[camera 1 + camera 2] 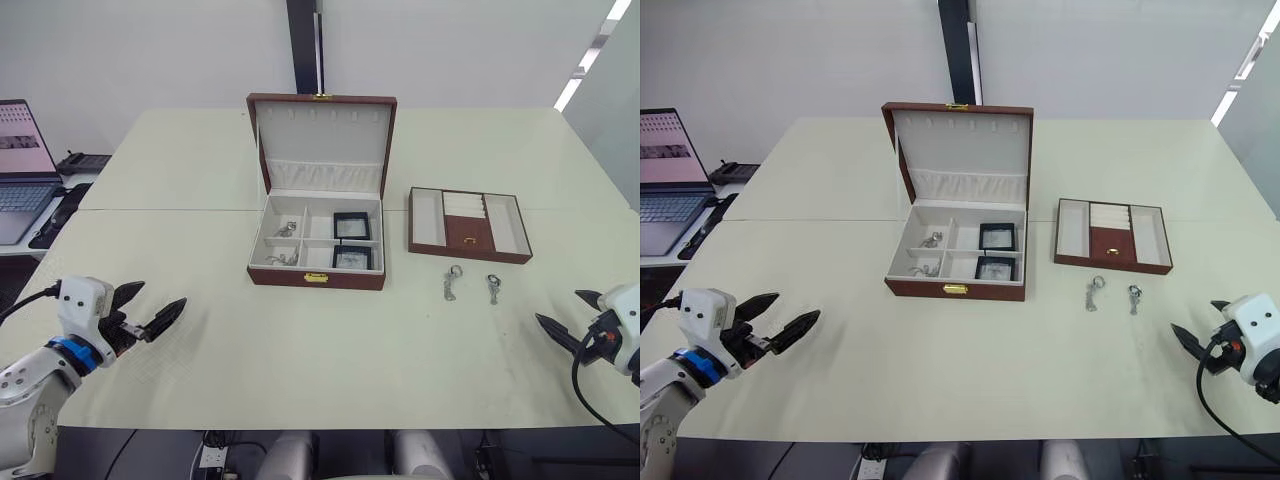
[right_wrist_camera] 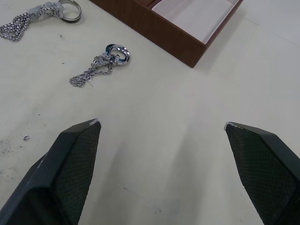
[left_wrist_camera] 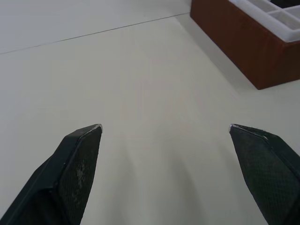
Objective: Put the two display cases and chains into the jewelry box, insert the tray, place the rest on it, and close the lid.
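The jewelry box (image 1: 316,278) looks like smooth reddish-brown wood with a slight sheen, cream fabric-looking lining inside, and a shiny gold metal clasp. Its lid (image 1: 322,145) has a gathered cloth pocket. The tray (image 1: 467,226) has the same wood finish and cream lining. The two display cases (image 1: 352,241) have matt black frames with glossy clear windows. The trinkets (image 2: 99,65) are polished silver metal on fine chain. The table (image 1: 300,370) is matt cream, a bit scuffed. The right gripper's fingers (image 2: 65,168) are black with a textured weave.
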`<action>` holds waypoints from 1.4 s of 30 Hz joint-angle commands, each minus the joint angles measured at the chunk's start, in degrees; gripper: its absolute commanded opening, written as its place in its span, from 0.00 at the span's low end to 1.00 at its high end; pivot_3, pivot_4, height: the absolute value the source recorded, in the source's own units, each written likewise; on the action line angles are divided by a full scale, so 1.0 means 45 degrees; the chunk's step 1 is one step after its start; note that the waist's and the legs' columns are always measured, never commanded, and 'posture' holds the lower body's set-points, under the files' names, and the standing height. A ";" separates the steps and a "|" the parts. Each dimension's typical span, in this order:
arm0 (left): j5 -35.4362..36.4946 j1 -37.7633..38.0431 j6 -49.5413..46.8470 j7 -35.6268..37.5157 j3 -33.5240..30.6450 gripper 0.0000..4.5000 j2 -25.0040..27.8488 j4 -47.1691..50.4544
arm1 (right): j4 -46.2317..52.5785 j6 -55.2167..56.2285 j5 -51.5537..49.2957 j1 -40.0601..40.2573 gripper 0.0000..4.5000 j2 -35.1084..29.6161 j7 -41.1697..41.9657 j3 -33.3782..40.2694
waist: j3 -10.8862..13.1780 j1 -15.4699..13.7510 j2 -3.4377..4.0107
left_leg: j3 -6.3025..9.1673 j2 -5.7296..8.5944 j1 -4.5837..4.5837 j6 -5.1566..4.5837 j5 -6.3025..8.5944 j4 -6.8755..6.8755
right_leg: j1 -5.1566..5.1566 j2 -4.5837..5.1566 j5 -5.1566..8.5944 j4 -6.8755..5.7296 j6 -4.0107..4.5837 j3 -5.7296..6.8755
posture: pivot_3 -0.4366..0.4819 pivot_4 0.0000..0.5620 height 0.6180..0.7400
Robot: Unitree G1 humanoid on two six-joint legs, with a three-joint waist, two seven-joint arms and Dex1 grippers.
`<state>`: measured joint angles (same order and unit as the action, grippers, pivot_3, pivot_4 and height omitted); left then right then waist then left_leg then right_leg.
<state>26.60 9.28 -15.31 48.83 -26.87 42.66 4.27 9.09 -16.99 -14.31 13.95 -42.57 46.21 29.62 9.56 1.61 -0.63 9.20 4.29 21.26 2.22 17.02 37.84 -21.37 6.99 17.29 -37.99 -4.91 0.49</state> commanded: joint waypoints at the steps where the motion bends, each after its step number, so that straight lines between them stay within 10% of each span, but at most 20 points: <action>1: 0.0284 -0.0425 0.0341 0.1164 0.0460 1.00 0.0697 0.1479 | 0.0629 0.0033 -0.0238 -0.0348 1.00 -0.0479 0.0040 0.0185 | 0.0000 -0.0001 0.0002 | -0.0001 -0.0002 -0.0001 -0.0001 0.0001 0.0001 | 0.0004 0.0004 0.0000 0.0001 0.0000 -0.0002 | 0.48 0.27 1.00; 20: 0.3589 -0.5511 -0.3211 0.3185 0.4419 1.00 0.0694 0.4749 | -0.3140 0.0591 0.1604 -0.6018 1.00 -0.3393 0.1614 -0.4284 | 0.0002 0.0046 0.0008 | -0.0029 0.0005 -0.0013 -0.0001 0.0000 0.0007 | 0.0012 -0.0016 0.0000 0.0002 0.0000 -0.0004 | 0.48 0.27 1.00; 24: 0.3716 -0.5823 -0.3259 0.3129 0.4525 1.00 0.0483 0.4845 | -0.3980 0.0912 0.2376 -0.7048 0.80 -0.3416 0.1638 -0.5272 | 0.0004 0.0054 0.0008 | -0.0035 0.0006 -0.0007 0.0000 0.0000 0.0008 | 0.0006 -0.0014 0.0000 0.0003 0.0000 -0.0008 | 0.48 0.27 1.00; 42: 0.3482 -0.6233 -0.3102 0.3129 0.5060 1.00 -0.0089 0.4860 | -0.7291 0.1744 0.4225 -0.9531 0.80 -0.1988 0.0913 -0.7227 | 0.0005 0.0049 0.0009 | -0.0033 0.0004 0.0001 0.0004 -0.0003 0.0012 | -0.0006 -0.0015 0.0000 0.0003 0.0000 -0.0012 | 0.48 0.27 1.00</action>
<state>42.22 -18.17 -30.07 63.02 -4.14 42.43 24.55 -23.73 -9.33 5.04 -28.12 -51.31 50.64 -3.77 9.58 1.83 -0.58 9.07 4.31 21.28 2.24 17.01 37.89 -21.39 6.92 17.29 -37.97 -4.91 0.44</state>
